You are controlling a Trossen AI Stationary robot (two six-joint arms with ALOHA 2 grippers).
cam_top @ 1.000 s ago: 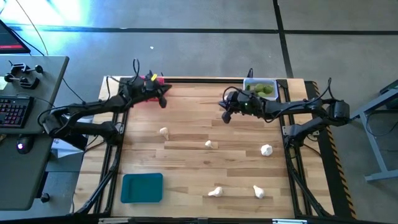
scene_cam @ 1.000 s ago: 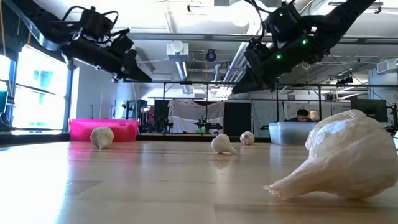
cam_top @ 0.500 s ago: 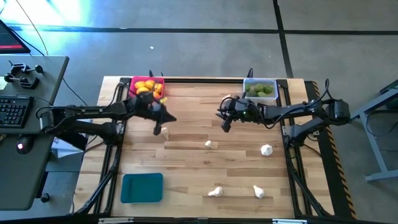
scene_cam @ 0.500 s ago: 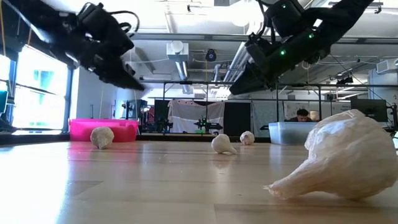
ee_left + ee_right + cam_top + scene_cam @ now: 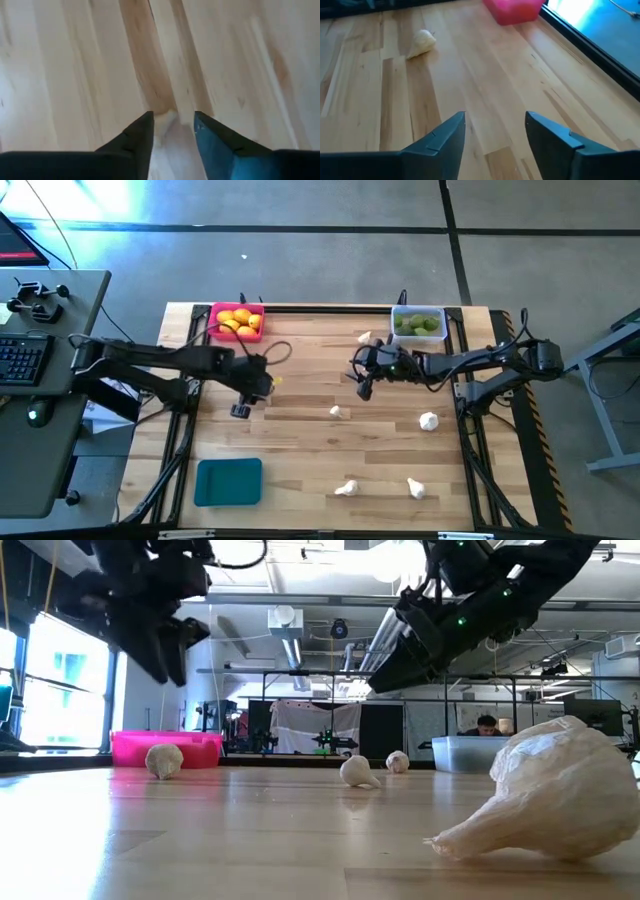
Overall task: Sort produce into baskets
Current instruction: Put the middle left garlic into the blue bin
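My left gripper (image 5: 255,388) hangs open, pointing down, above a white garlic bulb (image 5: 165,758). In the left wrist view the bulb (image 5: 165,131) shows between the two fingertips, which stand on either side of it. In the low view the gripper (image 5: 160,645) is well above the bulb. My right gripper (image 5: 362,387) is open and empty over the table's far middle, left of the clear basket (image 5: 418,323), which holds green limes. The pink basket (image 5: 238,320) at the far left holds orange fruit. The teal basket (image 5: 228,482) stands near the front left.
Several more garlic bulbs lie loose on the wood: one near the far edge (image 5: 365,337), one mid-table (image 5: 338,412), one at the right (image 5: 428,420) and two near the front (image 5: 346,488) (image 5: 415,488). One bulb fills the low view's foreground (image 5: 540,790).
My left gripper has swung from the pink basket at the far edge toward the near edge. It has tipped down and now hangs over a garlic bulb. The pink basket and its fruit are uncovered. My right gripper has drifted a little toward the near edge.
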